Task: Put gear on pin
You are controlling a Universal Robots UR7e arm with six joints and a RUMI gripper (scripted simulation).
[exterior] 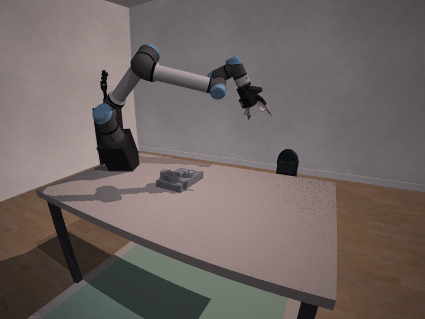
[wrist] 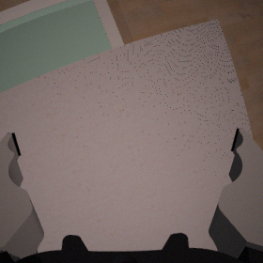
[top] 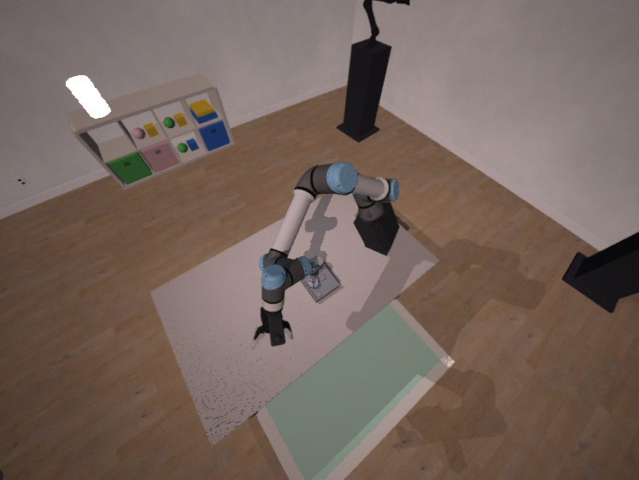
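A grey fixture plate (exterior: pixel 179 180) with gears and pins sits on the table near the robot's base; it also shows in the top view (top: pixel 321 282), partly hidden by my arm. The loose gear, its arrow and the collar mark are too small to tell apart. My gripper (exterior: pixel 257 110) hangs open and empty high above the table, well to the right of the fixture. In the top view the gripper (top: pixel 272 336) is over the table's middle. The wrist view shows only bare table top between the open fingers.
The table (exterior: pixel 205 209) stands on a pale green rug (top: pixel 351 387). The robot's black base (exterior: pixel 118 152) is at the table's far corner. A dark round object (exterior: pixel 287 162) is behind the table's far edge. A shelf (top: pixel 149 131) and black pedestals stand far off.
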